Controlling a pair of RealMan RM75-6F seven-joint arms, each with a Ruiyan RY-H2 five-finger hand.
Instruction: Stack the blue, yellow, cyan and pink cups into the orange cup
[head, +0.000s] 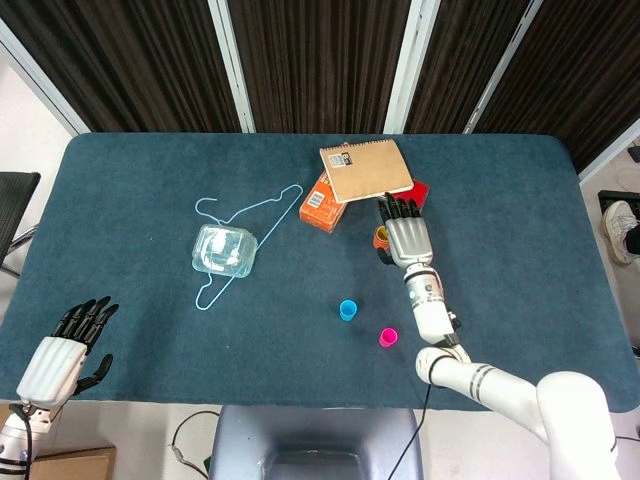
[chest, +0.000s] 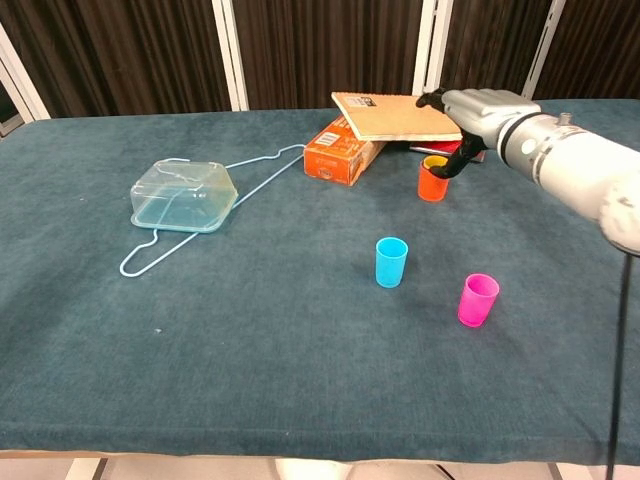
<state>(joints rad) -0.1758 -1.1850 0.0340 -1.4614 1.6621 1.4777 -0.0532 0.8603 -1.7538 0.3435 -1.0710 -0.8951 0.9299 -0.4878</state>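
The small yellow plastic cup (chest: 434, 161) sits nested in the short orange plastic cup (chest: 431, 184) on the blue-carpeted worktop (chest: 300, 330), and the right hand (chest: 478, 108) hangs just over them, though I cannot tell whether its fingers touch the rim. The cyan cup (chest: 391, 262) and pink cup (chest: 477, 300) stand apart nearer the front edge. The left hand (head: 62, 358) hovers empty, fingers spread, at the worktop's near left corner.

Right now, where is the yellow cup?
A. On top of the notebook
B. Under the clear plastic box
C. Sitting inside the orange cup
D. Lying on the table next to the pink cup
C. In the chest view the yellow cup shows only as a yellow rim inside the top of the orange cup, with the right hand just above it.
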